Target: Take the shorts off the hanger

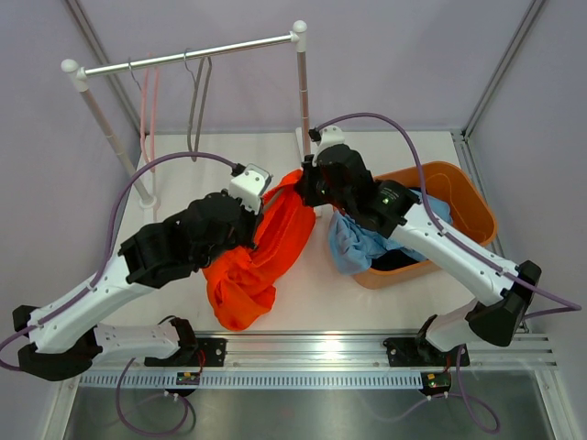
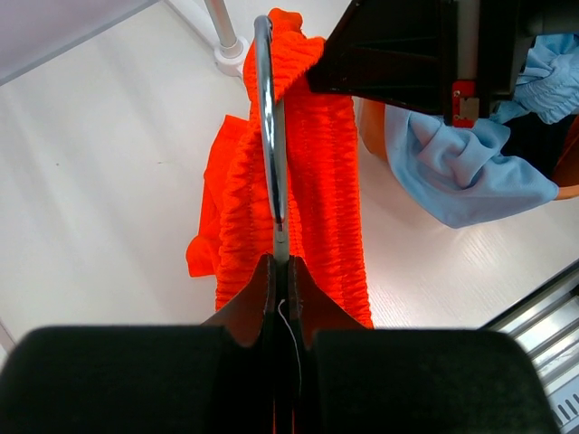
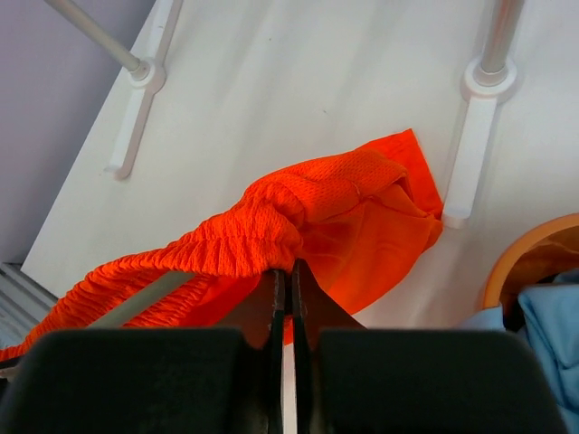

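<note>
The bright orange shorts (image 1: 266, 252) hang on a silver metal hanger (image 2: 265, 117) held over the table. My left gripper (image 2: 281, 260) is shut on the end of that hanger; in the top view it (image 1: 266, 194) sits at the shorts' upper left. My right gripper (image 3: 289, 267) is shut on the bunched elastic waistband of the orange shorts (image 3: 262, 231), and its black body shows in the left wrist view (image 2: 407, 45). The hanger's bar (image 3: 145, 298) runs inside the waistband. The light blue shorts (image 1: 353, 247) drape over the rim of an orange basket (image 1: 477, 206), with the dark navy shorts (image 1: 399, 261) inside.
A clothes rack (image 1: 183, 57) stands at the back with a pink hanger (image 1: 149, 101) and a grey hanger (image 1: 197, 101) on its rail. Its right post (image 1: 303, 92) and foot (image 3: 470, 136) are close behind my right gripper. The orange basket takes up the right side.
</note>
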